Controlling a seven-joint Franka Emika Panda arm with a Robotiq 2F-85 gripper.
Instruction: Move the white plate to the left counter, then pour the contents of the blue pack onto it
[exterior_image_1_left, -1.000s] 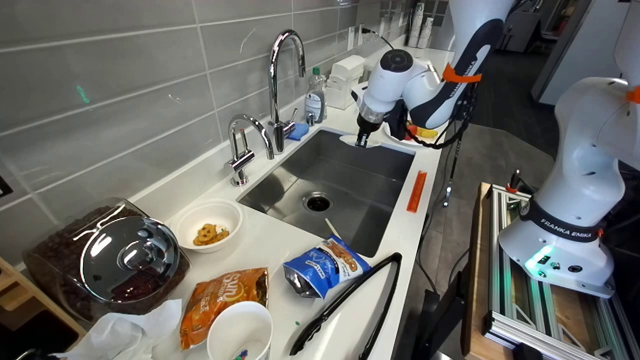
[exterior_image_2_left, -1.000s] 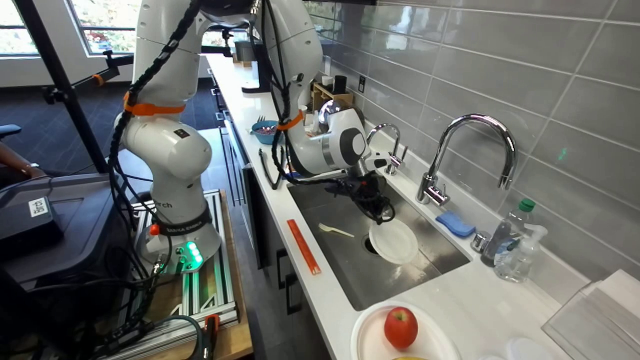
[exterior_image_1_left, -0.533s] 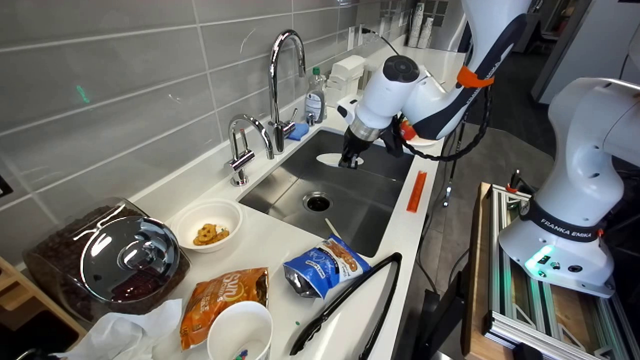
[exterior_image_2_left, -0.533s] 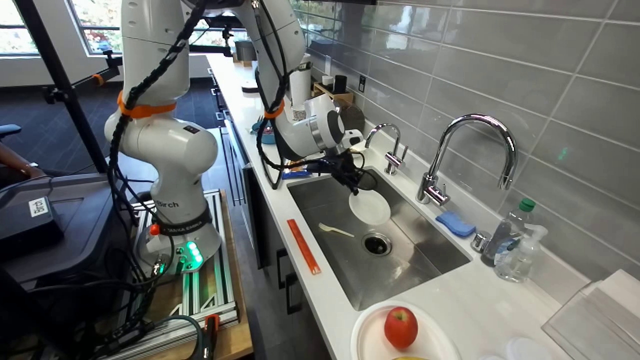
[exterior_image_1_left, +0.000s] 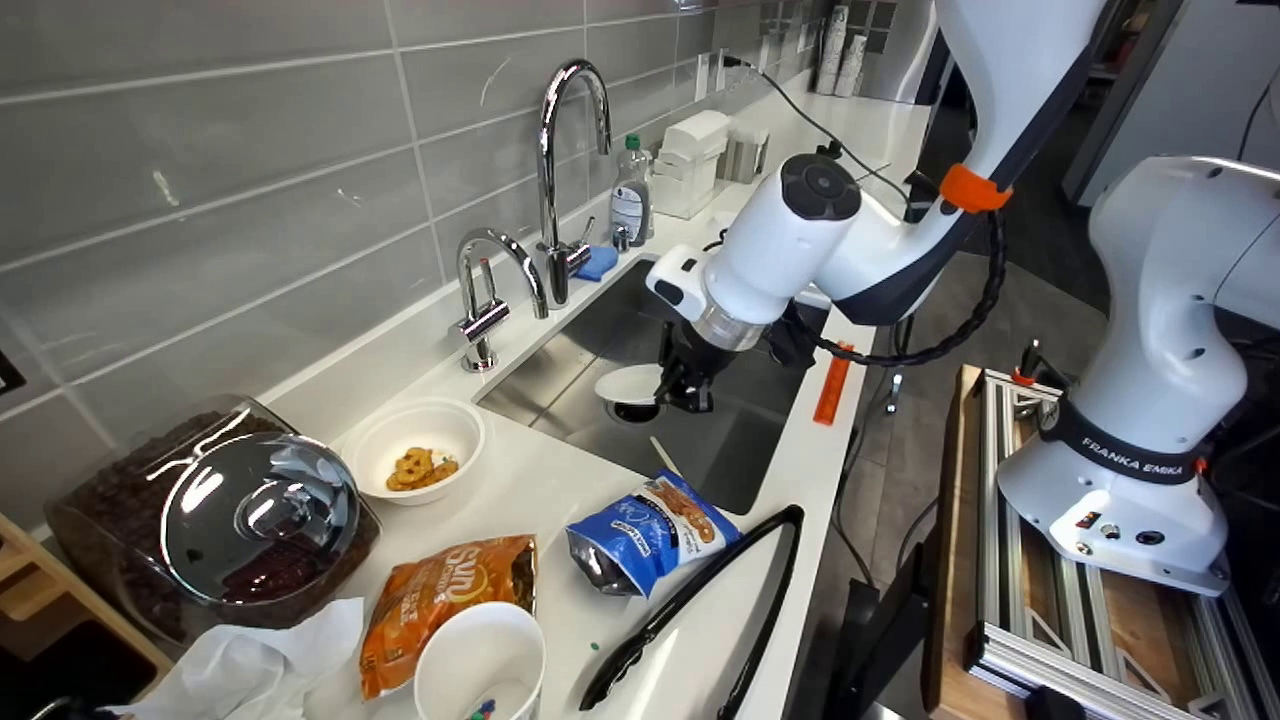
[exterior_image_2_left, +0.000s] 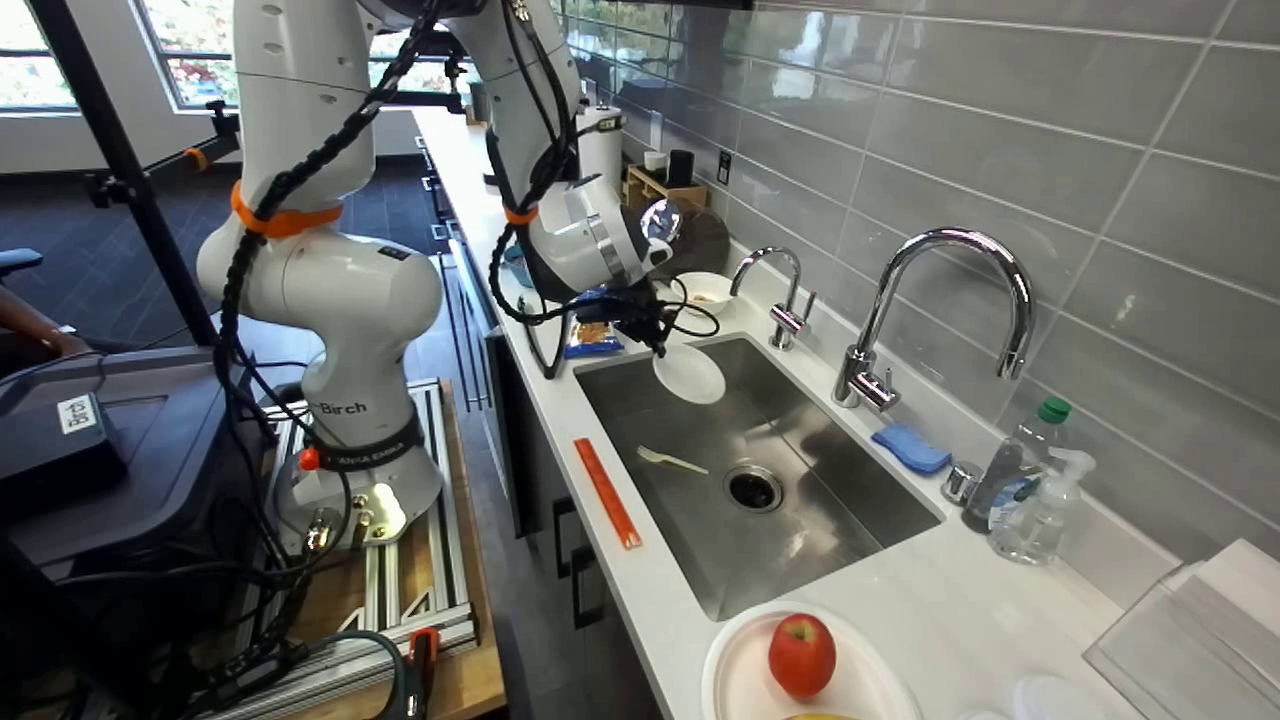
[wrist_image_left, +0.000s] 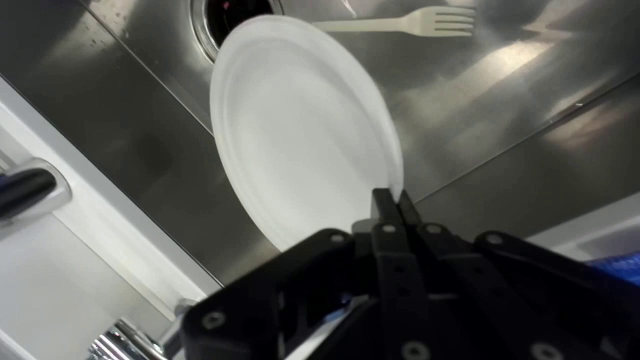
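Note:
My gripper (exterior_image_1_left: 688, 402) is shut on the rim of the white plate (exterior_image_1_left: 622, 382) and holds it tilted over the steel sink (exterior_image_1_left: 600, 440). In the wrist view the fingertips (wrist_image_left: 394, 197) pinch the rim of the plate (wrist_image_left: 300, 125). The gripper (exterior_image_2_left: 660, 348) and plate (exterior_image_2_left: 692, 376) also show in an exterior view, near the sink's far end. The blue pack (exterior_image_1_left: 645, 530) lies on its side on the left counter (exterior_image_1_left: 535, 490), its silvery opening facing away from the sink. It also shows in an exterior view (exterior_image_2_left: 592, 340), and its edge shows in the wrist view (wrist_image_left: 620, 267).
The counter holds a white bowl with snacks (exterior_image_1_left: 420, 455), an orange bag (exterior_image_1_left: 440, 610), a white cup (exterior_image_1_left: 480, 660), black tongs (exterior_image_1_left: 690, 610) and a glass jar (exterior_image_1_left: 250, 520). Two faucets (exterior_image_1_left: 553, 180) rise beside the sink. A pale fork (wrist_image_left: 400, 24) lies in the sink.
My gripper has carried the plate across the sink, past the drain, toward the counter with the blue pack. The plate stays pinched at its rim. The blue pack has not moved.

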